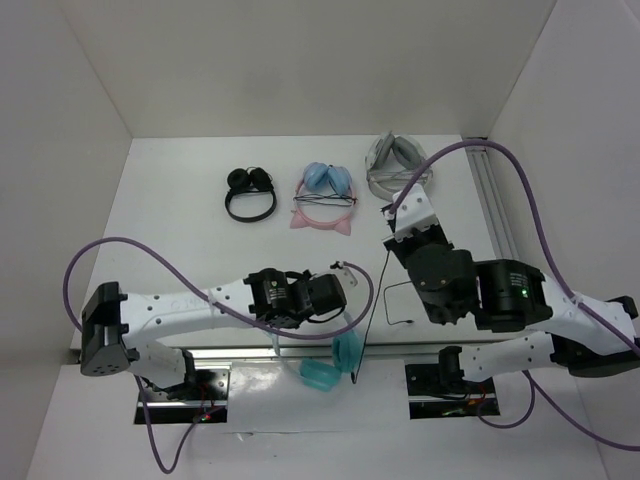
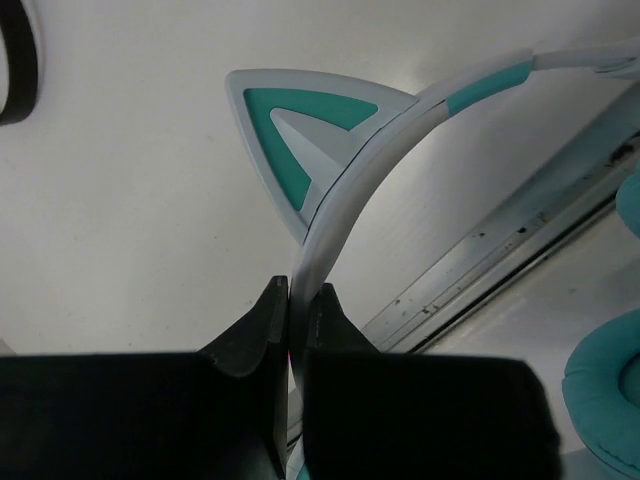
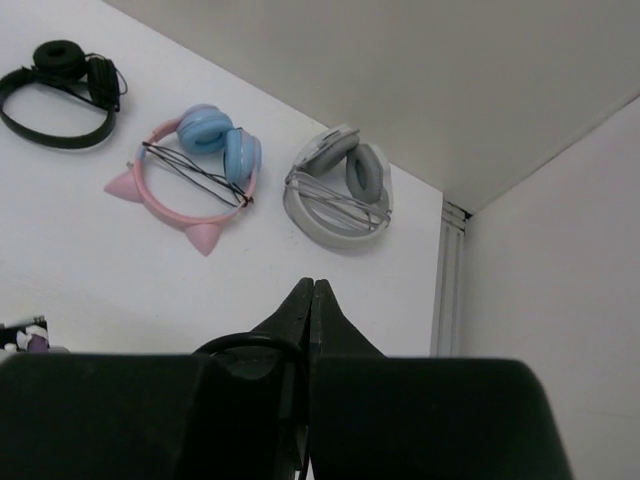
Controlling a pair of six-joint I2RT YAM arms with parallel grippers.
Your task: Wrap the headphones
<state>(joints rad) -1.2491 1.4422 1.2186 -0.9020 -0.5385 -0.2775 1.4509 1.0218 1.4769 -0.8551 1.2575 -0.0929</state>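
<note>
The teal headphones (image 1: 335,365) hang at the table's near edge, ear cups low, one cup (image 2: 610,400) at the right of the left wrist view. My left gripper (image 1: 345,292) (image 2: 297,295) is shut on their pale headband (image 2: 360,170), just below a teal cat ear (image 2: 290,130). Their thin black cable (image 1: 372,315) runs up from the cups to my right gripper (image 1: 392,212) (image 3: 313,290), which is shut on it. A loop of the cable (image 3: 245,343) shows beside the left finger.
Three other pairs lie in a row at the back: black headphones (image 1: 250,192) (image 3: 60,90), a pink-banded blue cat-ear pair (image 1: 322,195) (image 3: 190,165), a grey pair (image 1: 392,165) (image 3: 340,185). A metal rail (image 1: 490,200) runs along the right wall, another (image 1: 240,352) along the near edge.
</note>
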